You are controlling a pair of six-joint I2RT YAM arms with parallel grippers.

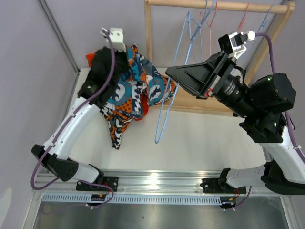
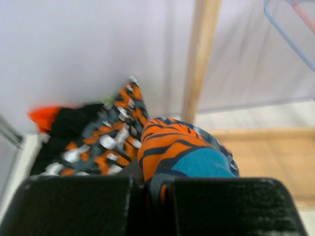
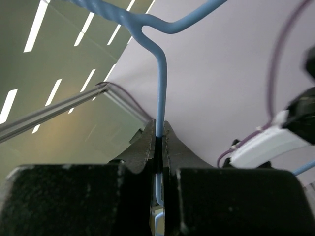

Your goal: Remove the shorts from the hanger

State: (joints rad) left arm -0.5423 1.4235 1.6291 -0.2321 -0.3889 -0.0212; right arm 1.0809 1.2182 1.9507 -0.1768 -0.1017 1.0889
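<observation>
A blue/orange patterned pair of shorts (image 1: 138, 83) hangs from my left gripper, already off a blue wire hanger (image 1: 161, 125). My left gripper (image 1: 106, 71) is shut on this fabric (image 2: 187, 157); its fingertips are buried in cloth. My right gripper (image 1: 170, 72) is shut on the hanger's wire (image 3: 161, 83), holding it tilted below the wooden rail. A second patterned pair (image 1: 116, 126), a black pair (image 2: 69, 125) and an orange-red pair (image 1: 89, 57) lie heaped behind. The lime green pair barely shows.
The wooden rack has a top rail (image 1: 224, 5), a left post (image 1: 148, 38) and a base board (image 1: 200, 107). Several empty blue and pink hangers (image 1: 209, 16) hang on the rail. A wall corner strip (image 1: 59, 33) stands at the left.
</observation>
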